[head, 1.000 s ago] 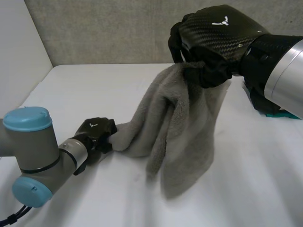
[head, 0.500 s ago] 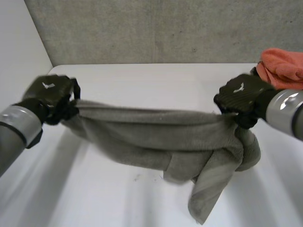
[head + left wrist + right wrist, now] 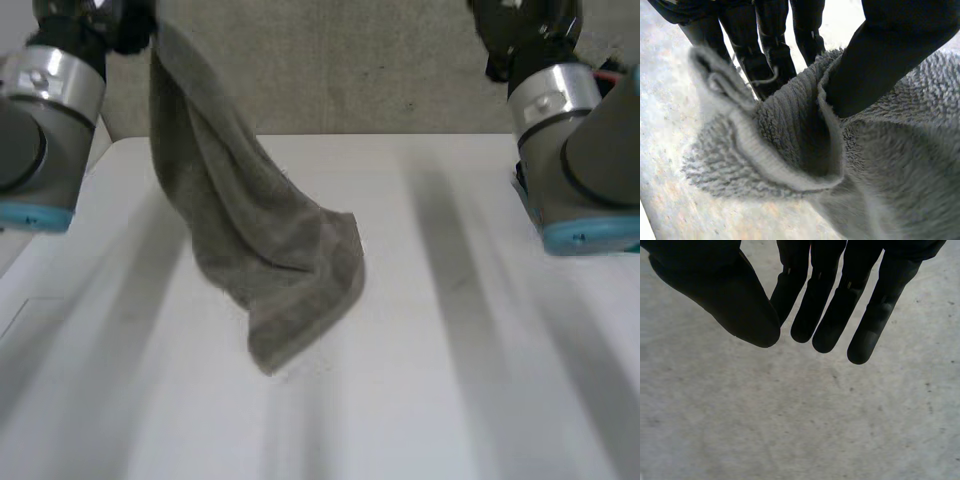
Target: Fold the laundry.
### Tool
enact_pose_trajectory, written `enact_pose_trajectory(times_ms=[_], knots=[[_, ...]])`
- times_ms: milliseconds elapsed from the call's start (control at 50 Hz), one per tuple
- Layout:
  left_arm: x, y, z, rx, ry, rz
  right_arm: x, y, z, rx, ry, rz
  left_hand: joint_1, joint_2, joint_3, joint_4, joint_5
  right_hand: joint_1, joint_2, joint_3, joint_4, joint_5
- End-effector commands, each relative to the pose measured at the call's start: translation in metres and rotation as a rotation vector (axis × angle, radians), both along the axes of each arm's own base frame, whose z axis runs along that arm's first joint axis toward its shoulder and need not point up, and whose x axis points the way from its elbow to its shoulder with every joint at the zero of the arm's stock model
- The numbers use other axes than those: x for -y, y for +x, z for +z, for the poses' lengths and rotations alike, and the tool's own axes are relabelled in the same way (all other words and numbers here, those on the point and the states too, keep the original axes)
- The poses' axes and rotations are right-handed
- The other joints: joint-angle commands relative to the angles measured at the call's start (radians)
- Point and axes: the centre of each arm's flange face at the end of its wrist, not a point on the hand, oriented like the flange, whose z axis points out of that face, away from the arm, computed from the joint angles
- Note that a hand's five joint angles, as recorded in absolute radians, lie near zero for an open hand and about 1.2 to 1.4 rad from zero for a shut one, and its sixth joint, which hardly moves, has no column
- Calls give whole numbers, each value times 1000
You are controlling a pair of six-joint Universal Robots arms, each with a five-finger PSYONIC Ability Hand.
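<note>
At the far left my left arm (image 3: 35,130) is raised, and my left hand (image 3: 100,20) pinches one edge of the grey towel (image 3: 255,240). In the left wrist view the thumb (image 3: 890,55) presses the bunched, folded-over cloth against the fingers (image 3: 762,55). From that grip the towel hangs in one loose drape, slanting towards the middle of the white worktop (image 3: 460,360). I cannot tell whether its lowest corner touches the surface. A grey wall (image 3: 340,70) stands behind the worktop. On the right, my right hand (image 3: 520,25) is held high, well apart from the towel. Its fingers (image 3: 827,305) and thumb are nearly closed, holding nothing, in front of a grey speckled surface (image 3: 790,430).
</note>
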Motion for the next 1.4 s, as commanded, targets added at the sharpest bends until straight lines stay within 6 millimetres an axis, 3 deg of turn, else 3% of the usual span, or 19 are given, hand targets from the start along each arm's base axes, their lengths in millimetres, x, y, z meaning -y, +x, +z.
enact_pose_trajectory(times_ms=[20,80,180,260,400,500,640,700,720,780,860,880,940,1020,1080,1180,1240,1320,1400], knots=[[-21,2,-54,56,179,-9,-9,-1,-49,58,311,101,281,200,206,199,246,-786,-805,-810,-814,-823],[-35,1,-51,58,180,-20,-6,-1,-64,84,433,156,281,200,206,199,246,-801,-820,-825,-829,-837],[-68,6,-26,44,126,-37,-6,12,-94,126,684,332,281,200,206,199,246,-816,-835,-840,-843,-852],[-97,8,-2,30,69,-60,-6,24,-113,131,813,470,281,200,206,199,246,-810,-829,-834,-838,-846],[-143,8,16,59,26,-148,-4,45,-153,118,929,558,281,200,206,199,246,-821,-840,-845,-849,-858],[-172,14,25,62,-6,-184,-25,81,-185,73,978,632,281,200,206,199,246,-821,-841,-845,-849,-858],[-186,18,30,55,-31,-185,-66,116,-216,7,1038,720,281,200,206,199,246,-772,-791,-796,-800,-808],[-186,18,29,56,-27,-185,-67,120,-220,10,1035,706,281,200,206,199,246,-334,-353,-358,-361,-370],[-185,18,28,57,-25,-184,-58,121,-215,31,994,665,281,200,206,199,246,209,190,185,182,173],[-183,20,27,58,-19,-176,-41,119,-198,86,886,567,281,200,206,199,246,287,268,263,259,251],[-176,22,22,65,8,-160,-10,95,-133,201,656,399,281,200,206,199,246,287,268,263,259,251],[-170,24,17,71,29,-143,2,72,-106,232,591,348,281,200,206,199,246,287,268,263,259,251],[-153,30,5,82,83,-108,9,38,-69,222,519,313,281,200,206,199,246,287,268,263,259,251],[-123,37,-27,106,218,-58,-15,19,-41,138,475,340,281,200,206,199,246,287,268,263,259,251],[-112,36,-48,127,303,-54,-35,12,-36,74,477,343,281,200,206,199,246,287,268,263,259,251],[-100,35,-94,169,527,-52,-73,-7,-34,-80,499,292,281,200,206,199,246,287,268,263,259,251],[-98,35,-108,185,603,-56,-91,-15,-50,-187,597,272,281,200,206,199,246,287,268,263,259,251],[-95,34,-139,213,751,-62,-99,-20,-82,-325,744,247,281,200,206,199,246,287,268,263,259,251],[-88,28,-168,254,884,-70,-87,-22,-108,-407,813,171,281,200,206,199,246,287,268,263,259,251]])
